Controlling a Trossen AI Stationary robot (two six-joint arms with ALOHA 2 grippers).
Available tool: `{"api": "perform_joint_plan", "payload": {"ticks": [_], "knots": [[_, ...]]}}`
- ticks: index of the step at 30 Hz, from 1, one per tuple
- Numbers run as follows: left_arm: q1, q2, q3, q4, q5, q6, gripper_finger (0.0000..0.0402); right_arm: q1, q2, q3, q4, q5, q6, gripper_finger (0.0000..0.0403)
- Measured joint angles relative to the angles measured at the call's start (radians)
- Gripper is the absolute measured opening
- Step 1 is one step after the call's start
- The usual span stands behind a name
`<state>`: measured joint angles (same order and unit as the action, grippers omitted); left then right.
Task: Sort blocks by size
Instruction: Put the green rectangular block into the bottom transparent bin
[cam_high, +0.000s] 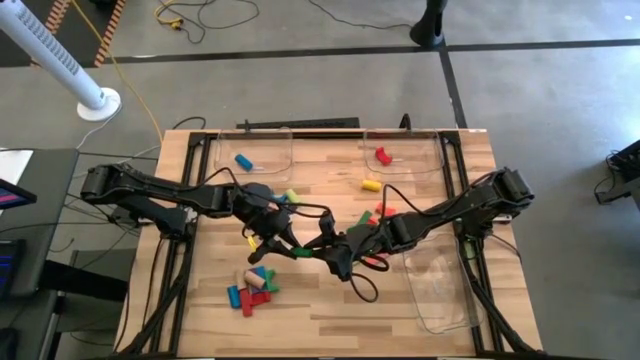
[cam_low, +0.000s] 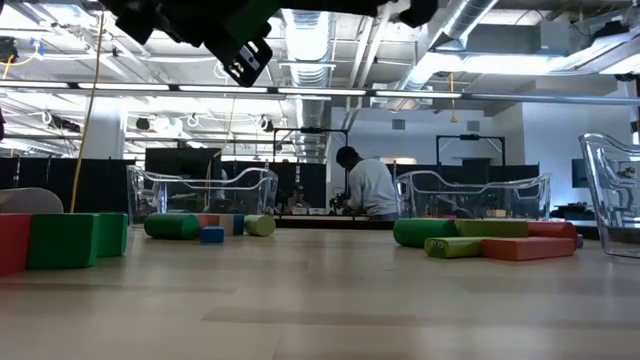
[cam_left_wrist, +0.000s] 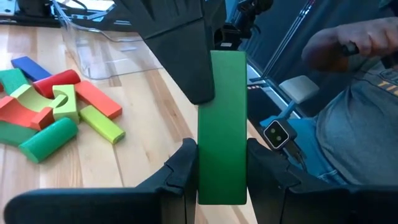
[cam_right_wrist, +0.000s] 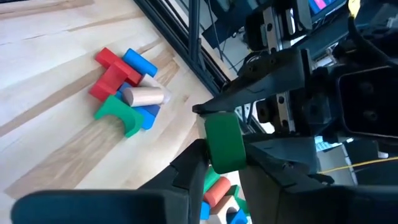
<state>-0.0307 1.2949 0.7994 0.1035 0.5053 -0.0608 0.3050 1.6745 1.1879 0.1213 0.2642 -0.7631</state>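
Nearest your left wrist camera, the left tool (cam_left_wrist: 222, 171) pinches a long green block (cam_left_wrist: 222, 124) across its width, fingers (cam_left_wrist: 186, 163) pressed to both sides. At the block's far end the right tool (cam_right_wrist: 222, 167) has it between its own fingers too, so you have both tools on the same green block, held above the middle of the counter (cam_high: 330, 300).

Take that green block as your landmark. Toward the counter's front edge from it, on the left arm's side, you have a small heap of blocks (cam_high: 252, 288): red, blue, green and one tan cylinder (cam_right_wrist: 143, 96), all touching or overlapping. On the right arm's side, close to the green block, lies a second cluster (cam_left_wrist: 53, 112) of red, orange, light green and green pieces, with a blue one at its edge.

Beyond the green block, toward the counter's far edge, stand two clear trays. The tray on the left arm's side (cam_high: 280, 140) holds a blue block (cam_high: 243, 161); the other tray (cam_high: 436, 150) holds a red one (cam_high: 383, 156), and a yellow cylinder (cam_high: 371, 184) lies just outside it. A third clear tray (cam_high: 440, 290) sits near the front on the right arm's side.

A person (cam_low: 368, 186) sits in the room well behind the counter.
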Motion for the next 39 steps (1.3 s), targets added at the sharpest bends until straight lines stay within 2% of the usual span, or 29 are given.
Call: {"api": "perform_joint_plan", "payload": {"ticks": [8,19,39], "knots": [[0.0,0.0,0.0,0.02,0.014,-0.005,0.0095,0.001,0.0,-0.001,0.028,-0.033,-0.009,0.0123],[0.0,0.001,-0.001,0.005,0.012,-0.009,0.0095,0.006,0.063,0.001,0.124,-0.05,-0.1,0.0123],[0.0,0.002,0.0,-0.022,0.011,-0.01,0.0095,0.024,0.066,0.001,0.111,-0.052,-0.103,0.0099]]}}
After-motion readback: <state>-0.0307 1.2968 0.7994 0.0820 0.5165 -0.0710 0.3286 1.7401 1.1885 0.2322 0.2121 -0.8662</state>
